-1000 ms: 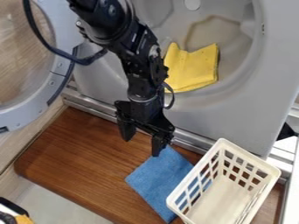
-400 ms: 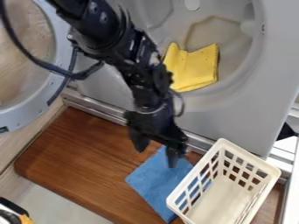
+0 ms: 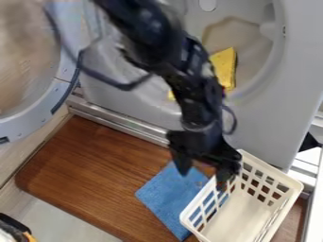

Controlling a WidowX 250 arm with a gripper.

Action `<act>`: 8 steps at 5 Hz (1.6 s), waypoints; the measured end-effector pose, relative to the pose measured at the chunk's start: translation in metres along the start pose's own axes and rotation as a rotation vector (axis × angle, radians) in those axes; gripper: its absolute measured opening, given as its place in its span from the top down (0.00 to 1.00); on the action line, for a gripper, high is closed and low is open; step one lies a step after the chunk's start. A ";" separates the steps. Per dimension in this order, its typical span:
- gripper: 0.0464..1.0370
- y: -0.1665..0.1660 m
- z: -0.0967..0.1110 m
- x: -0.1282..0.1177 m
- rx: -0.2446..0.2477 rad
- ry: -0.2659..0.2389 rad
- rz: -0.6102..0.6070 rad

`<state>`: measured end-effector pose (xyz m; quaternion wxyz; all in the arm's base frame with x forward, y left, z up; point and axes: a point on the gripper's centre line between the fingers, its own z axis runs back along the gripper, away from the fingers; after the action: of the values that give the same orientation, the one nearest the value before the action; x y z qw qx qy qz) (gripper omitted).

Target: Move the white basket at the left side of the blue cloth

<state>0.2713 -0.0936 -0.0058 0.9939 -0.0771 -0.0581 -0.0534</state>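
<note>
The gripper (image 3: pixel 203 177) hangs open over the upper left side of the white basket, one finger above the blue cloth and the other in front of the basket's left wall. Whether it touches the wall I cannot tell. The white basket (image 3: pixel 293 186) stands at the lower right, with nothing visible inside. Its left part covers the right portion of the blue cloth (image 3: pixel 165 194), which lies flat on the brown wooden board.
Behind the board (image 3: pixel 95 165) rises a grey machine front (image 3: pixel 265 127) with a round opening, where a yellow cloth (image 3: pixel 225 66) lies partly behind the arm. A round door (image 3: pixel 31 116) stands open at the left.
The arm and gripper have moved right and slightly down, from above the board and blue cloth to the basket's left side. The basket and the cloths have not moved.
</note>
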 end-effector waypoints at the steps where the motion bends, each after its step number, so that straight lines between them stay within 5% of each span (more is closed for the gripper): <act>1: 0.04 -0.008 -0.030 0.010 0.033 0.036 0.025; 2: 0.09 -0.009 -0.041 0.010 0.049 0.040 0.023; 4: 0.69 -0.012 -0.035 0.008 0.075 -0.011 -0.023; 5: 0.88 -0.012 -0.032 0.006 0.071 -0.023 -0.028; 7: 0.95 -0.021 -0.027 0.005 0.013 -0.006 -0.066; 8: 0.95 -0.011 0.006 0.005 -0.071 -0.064 -0.092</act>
<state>0.2745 -0.1037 0.0020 0.9847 -0.1113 -0.0914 -0.0983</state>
